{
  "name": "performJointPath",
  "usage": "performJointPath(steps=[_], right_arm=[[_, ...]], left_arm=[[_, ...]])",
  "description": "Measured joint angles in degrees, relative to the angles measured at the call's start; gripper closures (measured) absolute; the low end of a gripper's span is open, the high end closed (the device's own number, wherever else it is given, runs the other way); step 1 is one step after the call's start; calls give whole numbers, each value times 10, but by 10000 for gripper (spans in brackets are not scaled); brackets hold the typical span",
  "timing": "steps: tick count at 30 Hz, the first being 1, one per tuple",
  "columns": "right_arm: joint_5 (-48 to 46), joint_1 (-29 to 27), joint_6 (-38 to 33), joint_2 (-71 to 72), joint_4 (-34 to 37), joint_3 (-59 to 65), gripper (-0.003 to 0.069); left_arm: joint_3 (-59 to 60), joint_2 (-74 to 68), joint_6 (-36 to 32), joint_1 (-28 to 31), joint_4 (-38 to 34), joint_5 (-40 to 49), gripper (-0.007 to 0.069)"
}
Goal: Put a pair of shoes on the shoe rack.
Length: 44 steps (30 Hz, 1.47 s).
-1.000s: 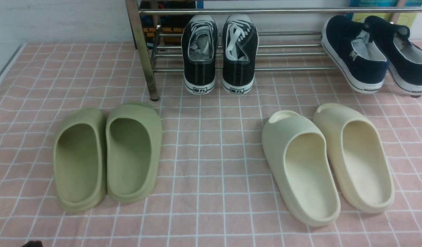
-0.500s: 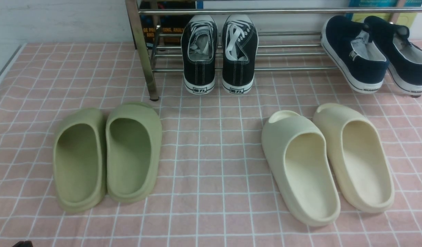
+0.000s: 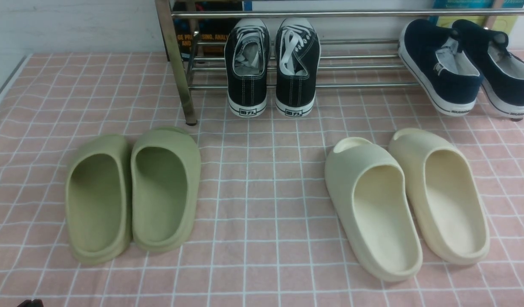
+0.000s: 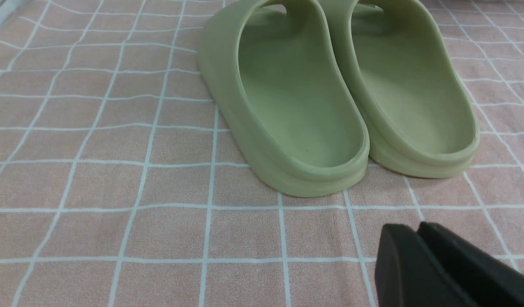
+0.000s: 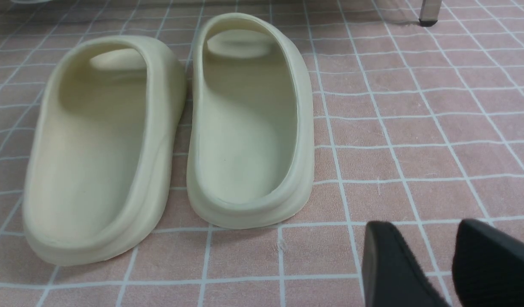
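Pink checked cloth covers my desk, nothing has shifted lately: black sneakers (image 3: 272, 66) sit on the shoe rack (image 3: 360, 85), left hand (image 4: 417, 234) pinched empty, right hand (image 5: 419, 251) spread empty, so placement looks finished

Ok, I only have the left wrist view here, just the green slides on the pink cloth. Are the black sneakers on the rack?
Observer: Yes. The front view shows the black sneakers side by side on the shoe rack, toes inward, heels sticking out past its front tube.
Operator: Anything else on it?
Observer: A pair of navy slip-ons at its right end, set at an angle.
Operator: And the other arm?
Observer: The right gripper is open and empty, low over the cloth beside the cream slides.
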<state>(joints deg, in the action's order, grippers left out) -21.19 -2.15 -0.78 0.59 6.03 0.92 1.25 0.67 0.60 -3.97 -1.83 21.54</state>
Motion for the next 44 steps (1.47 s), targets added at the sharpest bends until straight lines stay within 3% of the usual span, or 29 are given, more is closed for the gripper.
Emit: performJointPath(steps=[44], right_arm=[[0, 0, 0, 0, 0, 0, 419]], left_arm=[[0, 0, 0, 0, 0, 0, 512]])
